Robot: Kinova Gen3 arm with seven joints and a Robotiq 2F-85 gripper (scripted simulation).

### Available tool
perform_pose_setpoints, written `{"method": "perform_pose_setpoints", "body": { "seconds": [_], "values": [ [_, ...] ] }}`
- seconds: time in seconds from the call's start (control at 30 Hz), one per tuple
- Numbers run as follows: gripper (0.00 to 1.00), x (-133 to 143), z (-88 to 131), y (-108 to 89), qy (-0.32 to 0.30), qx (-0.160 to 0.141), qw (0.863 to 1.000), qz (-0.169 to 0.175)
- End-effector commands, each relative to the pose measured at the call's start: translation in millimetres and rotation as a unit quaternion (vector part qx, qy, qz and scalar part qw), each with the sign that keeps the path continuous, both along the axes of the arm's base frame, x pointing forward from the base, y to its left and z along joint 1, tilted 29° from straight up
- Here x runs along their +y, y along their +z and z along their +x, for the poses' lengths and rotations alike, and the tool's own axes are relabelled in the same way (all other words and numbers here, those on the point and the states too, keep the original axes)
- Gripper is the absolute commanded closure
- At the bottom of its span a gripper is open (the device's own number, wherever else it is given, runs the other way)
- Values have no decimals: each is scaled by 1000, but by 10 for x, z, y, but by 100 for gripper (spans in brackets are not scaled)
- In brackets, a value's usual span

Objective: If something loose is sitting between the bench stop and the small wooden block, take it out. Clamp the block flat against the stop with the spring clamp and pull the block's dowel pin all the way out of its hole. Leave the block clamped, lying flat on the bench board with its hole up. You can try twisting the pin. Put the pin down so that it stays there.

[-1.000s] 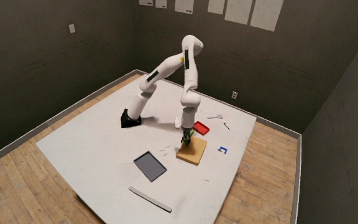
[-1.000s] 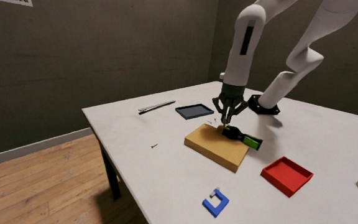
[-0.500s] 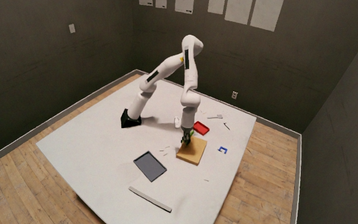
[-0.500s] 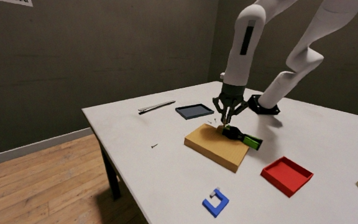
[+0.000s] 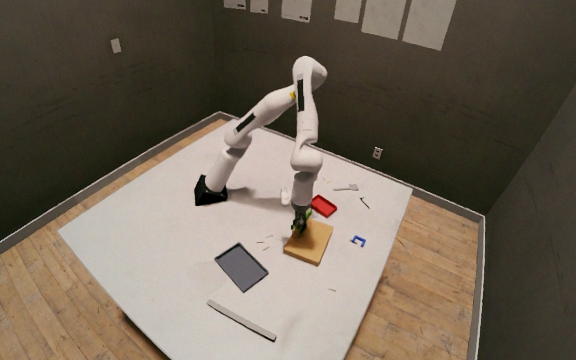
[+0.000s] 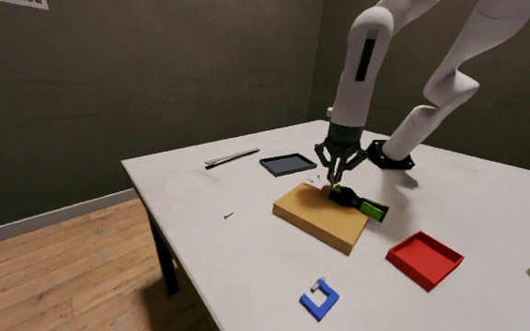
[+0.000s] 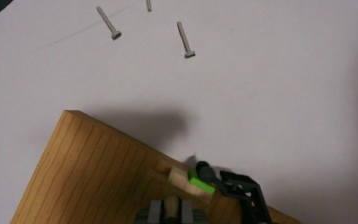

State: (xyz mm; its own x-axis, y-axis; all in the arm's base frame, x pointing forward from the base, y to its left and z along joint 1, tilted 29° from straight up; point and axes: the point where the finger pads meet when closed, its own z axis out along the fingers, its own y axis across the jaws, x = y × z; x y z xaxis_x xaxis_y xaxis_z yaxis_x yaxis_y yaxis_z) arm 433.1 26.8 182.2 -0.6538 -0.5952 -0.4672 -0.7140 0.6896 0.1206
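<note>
Dowel pin [image 6: 333,183] [image 7: 171,207] upright between closed fingers [image 5: 299,225] [image 6: 338,174], gripped, at the small wooden block [image 6: 325,191]; can't tell how much is still in the hole. Spring clamp [image 5: 309,214] [image 6: 345,198] [image 7: 241,186] sits at the block, on the bench board's [image 5: 312,246] [image 6: 316,212] [image 7: 87,157] edge. Risks: off-axis pull could jam the pin or tip the block; weak grip could slip while twisting. Pale tabletop [image 5: 168,240] [image 6: 182,184] [image 7: 280,95], faint marks, 3 screws [image 7: 184,39] beyond board. Plank floor [image 5: 418,285] [image 6: 63,271], dark scuffed walls [image 5: 118,105] [image 6: 155,69].
</note>
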Motion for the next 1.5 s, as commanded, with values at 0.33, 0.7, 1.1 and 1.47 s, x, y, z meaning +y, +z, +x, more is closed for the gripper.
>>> {"method": "perform_pose_setpoints", "body": {
  "seconds": [0.33, 0.7, 1.1, 1.47],
  "values": [
    [90, -10, 25, 36, -13, 2, 1000, 3],
    [90, -10, 25, 36, -21, 6, 1000, 6],
    [90, -10, 24, 36, -31, 11, 999, 8],
    [90, -10, 24, 36, -39, 14, 999, 11]
  ]
}}
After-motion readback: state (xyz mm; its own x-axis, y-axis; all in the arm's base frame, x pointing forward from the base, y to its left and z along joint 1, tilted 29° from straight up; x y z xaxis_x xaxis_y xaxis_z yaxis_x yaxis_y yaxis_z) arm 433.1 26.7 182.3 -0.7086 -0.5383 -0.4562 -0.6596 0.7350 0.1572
